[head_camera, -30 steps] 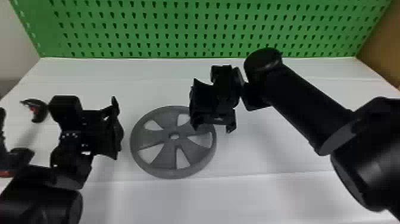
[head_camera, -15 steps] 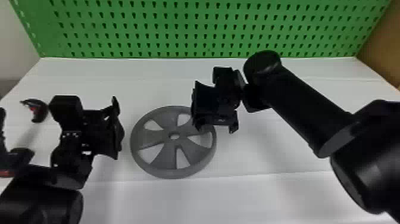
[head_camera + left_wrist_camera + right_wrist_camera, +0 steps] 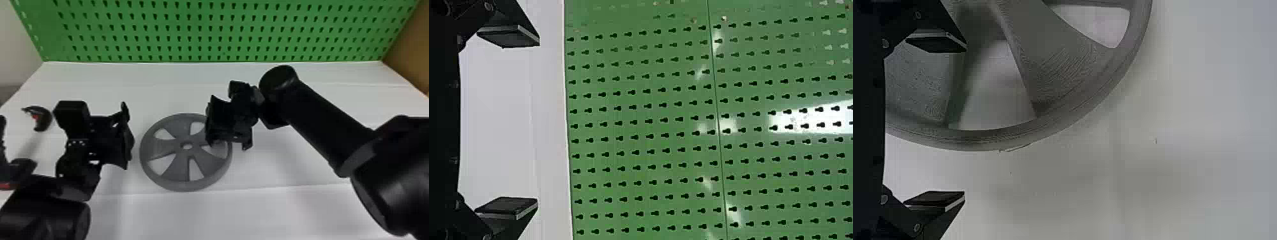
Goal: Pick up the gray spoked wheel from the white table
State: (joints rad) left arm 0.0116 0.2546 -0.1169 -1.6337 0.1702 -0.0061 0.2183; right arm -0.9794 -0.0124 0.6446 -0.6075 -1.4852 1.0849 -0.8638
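Note:
The gray spoked wheel [image 3: 178,166] lies flat on the white table [image 3: 261,207]. My right gripper [image 3: 220,140] is over the wheel's right edge in the head view, hiding part of its rim. In the right wrist view the right gripper [image 3: 964,122] stands open, its two fingers far apart, with the rim of the wheel [image 3: 1063,115] showing beyond and between them. My left gripper [image 3: 127,137] is just left of the wheel, apart from it. The left wrist view has the left gripper [image 3: 538,122] open, holding nothing.
A green pegboard [image 3: 204,28] rises along the table's back edge. To the left of the left gripper, a small black and red object [image 3: 43,118] shows over the table. A brown panel [image 3: 407,54] stands at the right.
The right gripper has shifted slightly to the right and down in the head view. The left arm and the wheel have kept their places.

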